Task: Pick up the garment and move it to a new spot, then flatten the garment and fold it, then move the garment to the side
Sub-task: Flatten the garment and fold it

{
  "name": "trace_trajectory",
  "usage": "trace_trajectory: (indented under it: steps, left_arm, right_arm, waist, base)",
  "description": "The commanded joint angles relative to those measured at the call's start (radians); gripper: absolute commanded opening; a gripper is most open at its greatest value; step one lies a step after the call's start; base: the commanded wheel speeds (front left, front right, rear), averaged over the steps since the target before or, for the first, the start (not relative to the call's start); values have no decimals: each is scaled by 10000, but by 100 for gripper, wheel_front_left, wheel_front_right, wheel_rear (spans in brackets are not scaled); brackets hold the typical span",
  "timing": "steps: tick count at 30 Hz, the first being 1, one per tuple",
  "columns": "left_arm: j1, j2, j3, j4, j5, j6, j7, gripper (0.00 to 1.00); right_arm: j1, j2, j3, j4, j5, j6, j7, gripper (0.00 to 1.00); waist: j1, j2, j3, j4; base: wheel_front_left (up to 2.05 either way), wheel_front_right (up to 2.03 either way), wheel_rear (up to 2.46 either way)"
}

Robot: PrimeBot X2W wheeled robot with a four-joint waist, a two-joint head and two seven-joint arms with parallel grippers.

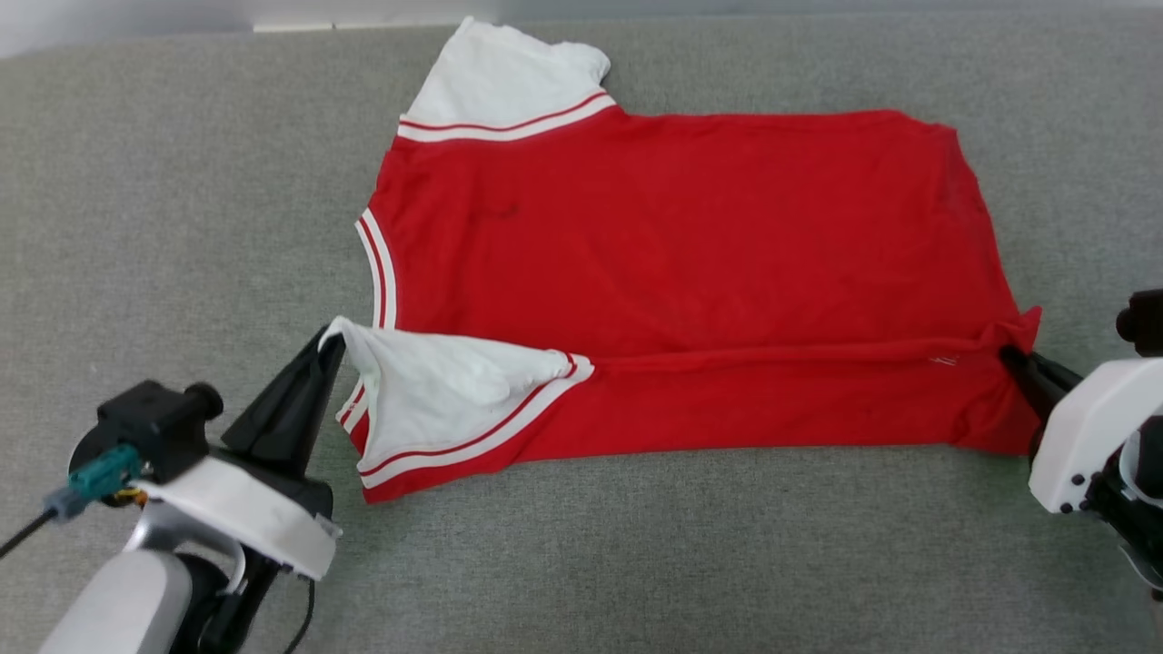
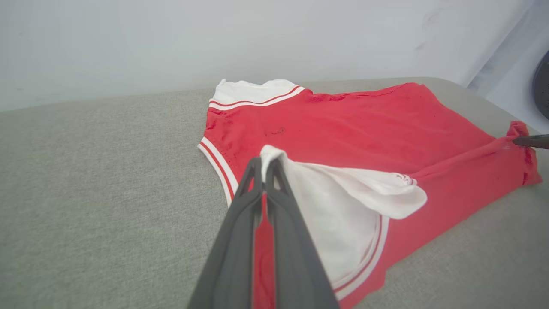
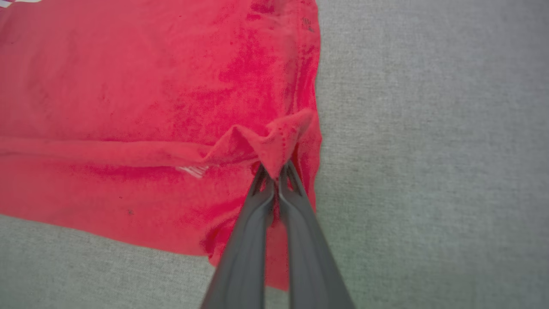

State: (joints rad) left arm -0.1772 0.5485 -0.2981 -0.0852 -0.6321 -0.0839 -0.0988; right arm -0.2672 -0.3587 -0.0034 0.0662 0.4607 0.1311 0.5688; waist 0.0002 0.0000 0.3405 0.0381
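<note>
- Head view: the garment (image 1: 672,245), a red jersey shirt with white short sleeves and red-and-white striped trim, lies spread on a grey fabric surface (image 1: 182,227). Its collar points to your left and its hem to your right, plain red side up.
- Head view: a small white mark (image 1: 945,361) sits on the folded edge near the hem, too small to read.
- Head view: your left gripper (image 1: 332,338), at the lower left, has its fingers pressed together on the tip of the near sleeve (image 1: 436,381), which is raised and turned in over the red body. The far sleeve (image 1: 500,82) lies flat.
- Head view: your right gripper (image 1: 1008,356), at the right edge, pinches the hem corner where the near side is folded over.
- Left wrist view: the left gripper (image 2: 263,165) is closed on the white sleeve's edge, and the cloth drapes away to the right of the fingers. The right gripper's dark tip (image 2: 532,140) touches the near hem corner.
- Right wrist view: the right gripper (image 3: 276,171) is closed on a peaked pinch of red hem, lifted off the grey surface (image 3: 429,128). The white mark (image 3: 193,171) lies just beside the fold, unreadable.
</note>
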Motion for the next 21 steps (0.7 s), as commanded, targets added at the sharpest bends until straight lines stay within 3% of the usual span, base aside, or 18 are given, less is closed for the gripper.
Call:
trace_trajectory:
  steps: [1,7,8,9,10,11,12,21]
  left_arm:
    - [-352,-71,-86,290,63,-78,29,0]
    - [-1512,-252,-416,1854,310,-199,36,0]
    - [-1625,-346,-435,2127,272,-184,49,0]
    - [-1728,-398,-450,2360,265,-152,36,36]
    - [-1805,-447,-482,2545,276,-138,21,100]
    - [-1805,-447,-482,2545,276,-138,21,100]
    - [-1843,-491,-533,2716,309,-149,-33,100]
    - [-1268,-897,-472,3299,131,82,-754,100]
  right_arm:
    - [-272,28,61,143,-132,-7,36,0]
    - [-826,116,363,849,-529,-6,169,0]
    - [-819,174,439,999,-472,-7,327,5]
    - [-804,183,575,1096,-445,-6,450,30]
    - [-825,195,621,1170,-447,-6,519,49]
    - [-825,195,621,1170,-447,-6,519,49]
    - [-830,230,611,1239,-460,-6,535,100]
    - [-526,179,672,1113,-912,-6,167,100]
  waist:
    - [-2,0,265,37]
    - [-2,0,504,109]
    - [-2,0,502,114]
    - [-2,0,495,102]
    - [-2,0,479,91]
    - [-2,0,479,91]
    - [-2,0,440,88]
    - [-2,0,-498,27]
  base:
    - [0,0,0]
    - [0,0,0]
    - [0,0,0]
    - [0,0,0]
    - [0,0,0]
    - [0,0,0]
    - [0,0,0]
    - [0,0,0]
